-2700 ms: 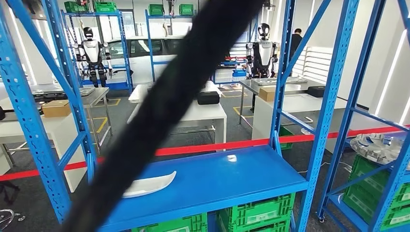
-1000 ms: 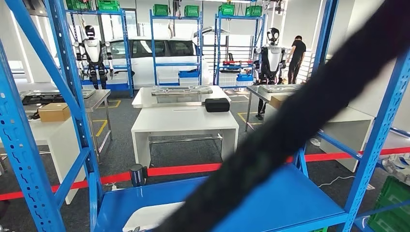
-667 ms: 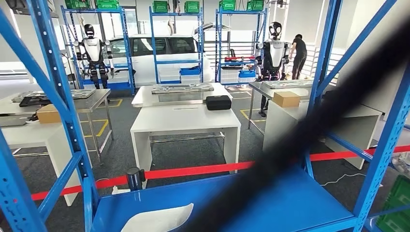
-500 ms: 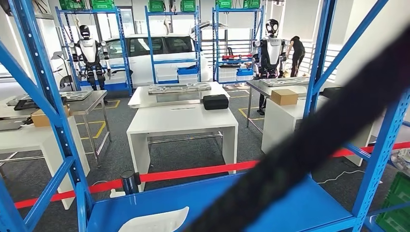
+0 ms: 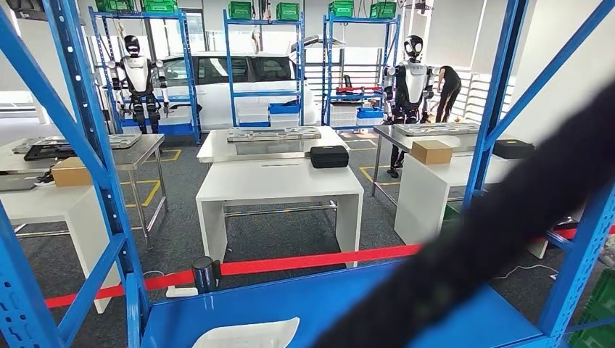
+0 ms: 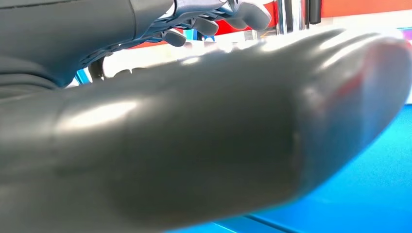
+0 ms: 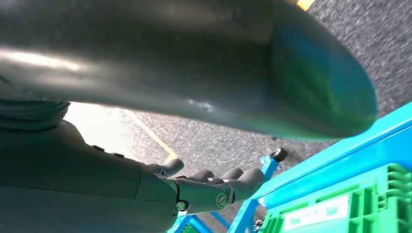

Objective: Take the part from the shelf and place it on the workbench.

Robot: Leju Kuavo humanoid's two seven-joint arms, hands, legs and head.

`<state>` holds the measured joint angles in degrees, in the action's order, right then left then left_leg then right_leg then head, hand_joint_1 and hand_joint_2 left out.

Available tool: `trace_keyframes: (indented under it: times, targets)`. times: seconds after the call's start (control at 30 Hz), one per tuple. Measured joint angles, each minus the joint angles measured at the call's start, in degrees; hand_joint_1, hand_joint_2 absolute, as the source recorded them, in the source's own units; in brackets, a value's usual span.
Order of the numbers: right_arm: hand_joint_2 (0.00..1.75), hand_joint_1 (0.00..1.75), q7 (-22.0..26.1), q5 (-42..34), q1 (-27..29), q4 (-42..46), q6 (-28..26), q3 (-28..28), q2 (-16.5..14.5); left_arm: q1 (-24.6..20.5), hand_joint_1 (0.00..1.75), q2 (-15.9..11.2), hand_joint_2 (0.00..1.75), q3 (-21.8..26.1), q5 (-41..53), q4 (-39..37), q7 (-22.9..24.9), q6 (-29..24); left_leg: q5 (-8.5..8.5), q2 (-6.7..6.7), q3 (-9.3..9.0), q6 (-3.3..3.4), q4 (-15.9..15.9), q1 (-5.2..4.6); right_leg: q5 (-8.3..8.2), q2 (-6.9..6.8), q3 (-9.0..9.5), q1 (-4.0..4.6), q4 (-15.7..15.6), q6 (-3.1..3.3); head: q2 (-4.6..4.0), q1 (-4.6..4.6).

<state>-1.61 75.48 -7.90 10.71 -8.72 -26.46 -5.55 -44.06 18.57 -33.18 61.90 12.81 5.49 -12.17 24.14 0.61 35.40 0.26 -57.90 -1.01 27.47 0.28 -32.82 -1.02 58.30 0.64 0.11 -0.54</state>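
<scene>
Blue shelf carries the untouched white part (approach step); left hand and right hand, empty with fingers loosely extended, must next reach it.

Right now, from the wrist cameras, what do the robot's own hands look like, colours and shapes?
The left hand shows a thick, glossy dark grey thumb with a rounded tip, and shorter grey fingers with rounded ends over a blue-tinted frame. The right hand has the same smooth, dark grey rounded thumb, a dark grey cover, and stubby dark fingers with small round screws at the knuckles.
</scene>
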Motion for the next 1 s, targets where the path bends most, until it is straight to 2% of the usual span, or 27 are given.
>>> trace_keyframes:
  times: [0.23, 1.0]
  targets:
    - [0.0, 0.0, 0.0, 0.0, 0.1, 0.0, -0.2, -0.2, 0.0, 0.0, 0.0, 0.1, 0.0, 0.0, 1.2, 0.0, 0.1, 0.1, 0.12, -0.01, -0.02, 0.49, 0.0, -0.04, -0.13, 0.01, 0.25, -0.04, -0.5, -0.8, 0.0, 0.1]
    - [0.0, 0.0, -0.2, 1.0, -0.1, 0.0, 0.2, -0.3, 0.0, -4.0, 0.0, 0.0, 0.0, 0.2, 3.0, 0.1, 0.5, -0.9, 0.1, -0.03, -0.1, 0.51, 0.0, 0.05, -0.12, 0.0, 0.26, 0.06, -0.4, -0.9, 0.0, 0.09]
